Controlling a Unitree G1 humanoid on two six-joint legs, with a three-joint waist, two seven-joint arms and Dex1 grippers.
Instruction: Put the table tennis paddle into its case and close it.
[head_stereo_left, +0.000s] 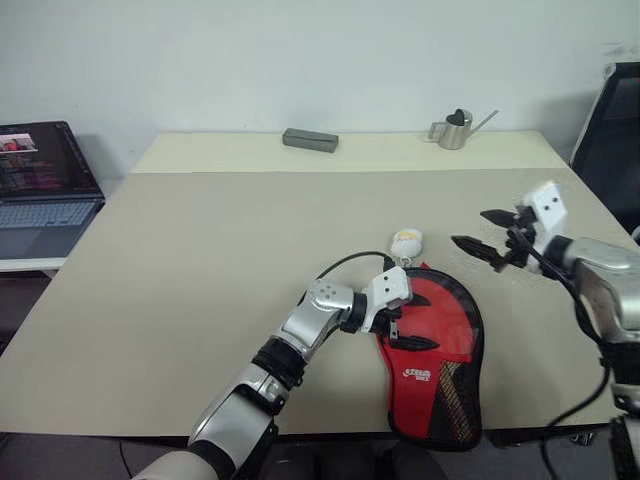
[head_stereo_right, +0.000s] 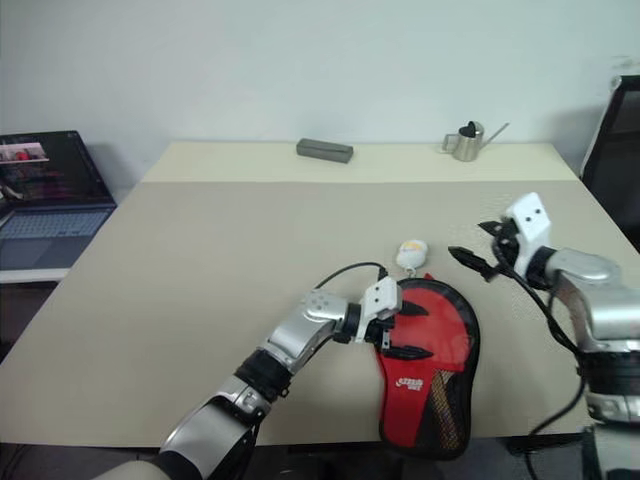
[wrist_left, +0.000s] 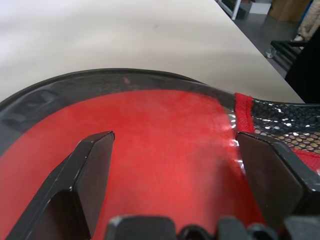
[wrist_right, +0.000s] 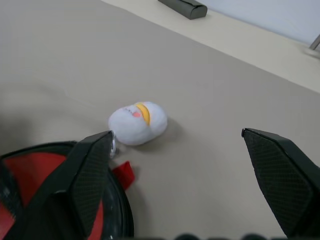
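At the lower centre-right of the left eye view the case (head_stereo_left: 440, 370) lies flat at the table's (head_stereo_left: 200, 260) near edge, red face up with its black mesh pocket toward the bottom, and the left gripper (head_stereo_left: 408, 322) sits over its round upper part with both fingers spread wide, holding nothing. Just above the case lies its white-yellow plush charm (head_stereo_left: 406, 241). To the right of the charm, the right gripper (head_stereo_left: 487, 234) hangs above the table, gaping wide and empty; farther up, a grey box (head_stereo_left: 310, 139) and a small metal watering can (head_stereo_left: 456, 130) stand near the table's far edge.

Case (head_stereo_left: 435, 345): paddle-shaped pouch, red front with black trim and mesh pocket, lying flat near the tabletop's (head_stereo_left: 200, 260) front edge. Its white-yellow plush charm (head_stereo_left: 406, 241) is resting just beyond the rounded end.
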